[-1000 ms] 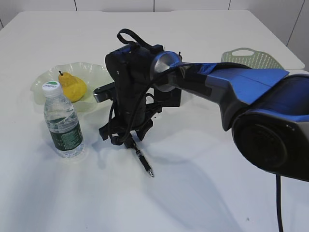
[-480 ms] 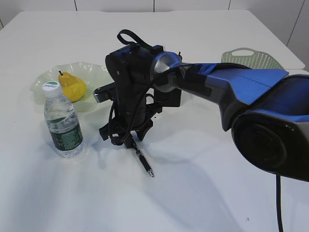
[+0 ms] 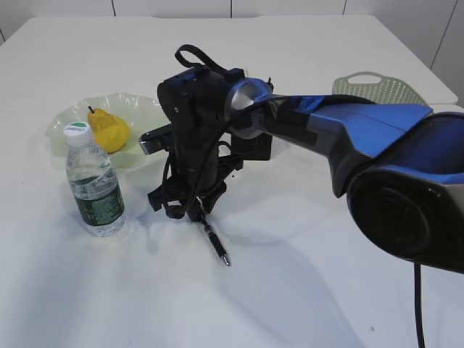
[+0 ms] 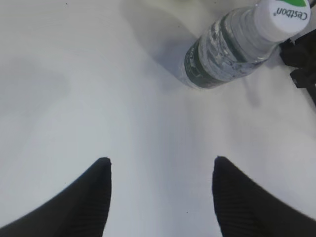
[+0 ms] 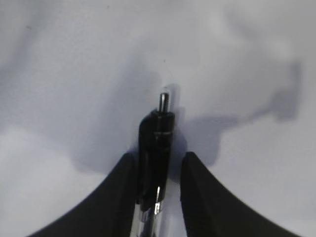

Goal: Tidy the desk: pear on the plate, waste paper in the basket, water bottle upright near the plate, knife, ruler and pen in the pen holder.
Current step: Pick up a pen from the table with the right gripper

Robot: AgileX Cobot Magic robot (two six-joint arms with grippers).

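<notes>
Black pen [image 3: 215, 239] on the white desk [image 3: 304, 290] was the step you had in hand: the pear [image 3: 108, 130] already sat on the plate [image 3: 141, 105], and the water bottle [image 3: 93, 185] stood upright just at the plate's 6 o'clock, so those parts looked done. Your right gripper [image 3: 190, 212] was down at the desk over the pen's upper end, and the pen ran out from it toward 5 o'clock in the exterior view.

In the right wrist view, its fingers [image 5: 200, 197] stood narrow, one on each side of the pen's clicker end, close against the barrel. Whether they already pinched it or still had a sliver of gap on the right, you could not tell from that view. The pen lay flat on the desk, not lifted.

Your left gripper [image 4: 160, 165] hung wide apart and held nothing, with bare desk between its fingers and the bottle out at 1 o'clock in its own view.

Next, by my reading, you needed a firm pinch, then a straight lift and a carry to the pen holder, which the arm mostly hid. The basket [image 3: 377, 87] waited at 2 o'clock, well apart.
</notes>
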